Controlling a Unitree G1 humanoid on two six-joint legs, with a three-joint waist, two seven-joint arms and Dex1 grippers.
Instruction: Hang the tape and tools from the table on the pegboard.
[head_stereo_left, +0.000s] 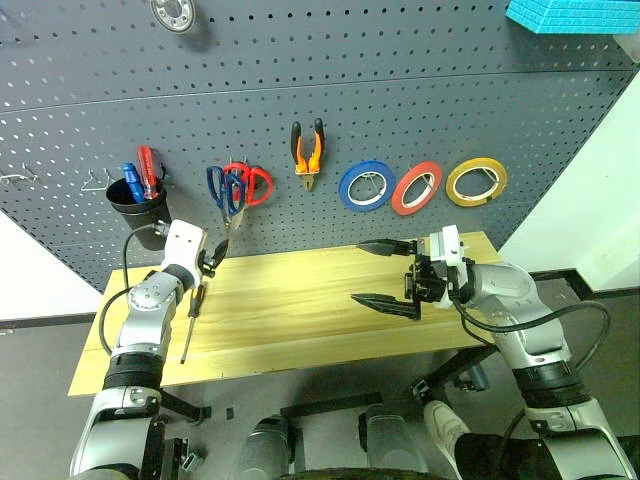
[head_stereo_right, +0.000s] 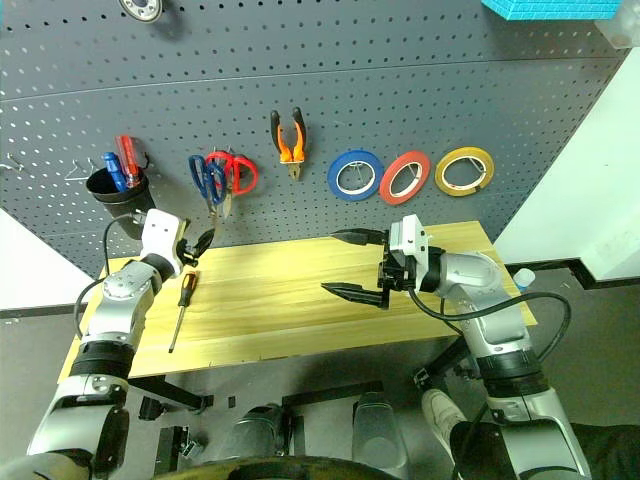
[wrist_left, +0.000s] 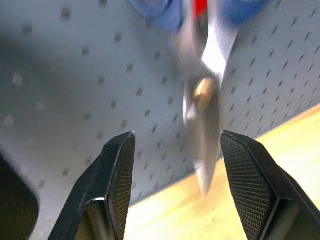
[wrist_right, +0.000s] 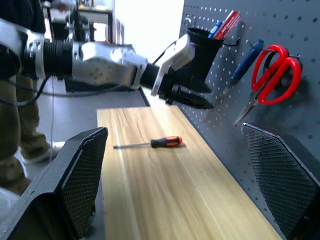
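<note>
Left claw (head_stereo_left: 212, 258) jaws stand partly apart, nothing held, just below the blades of the dark-blue scissors (head_stereo_left: 218, 187), which hang on the pegboard (head_stereo_left: 400, 100) beside the red scissors (head_stereo_left: 252, 184). In the left wrist view the scissor blades (wrist_left: 205, 130) dangle between the fingers without clear contact.

Right claw (head_stereo_left: 386, 272) wide open, empty, hovering over the counter (head_stereo_left: 300, 300).

Pliers (head_stereo_left: 307, 150) and yellow tape (head_stereo_left: 476, 182) are hung. Screwdriver (head_stereo_left: 192, 318) lies flat on the counter, just below and near the left claw, handle toward the board.

Judgement: scissors look released. Draw the left claw back without brushing the blades, so the scissors stay on the hook. Then descend on the screwdriver handle, jaws straddling it crosswise.
</note>
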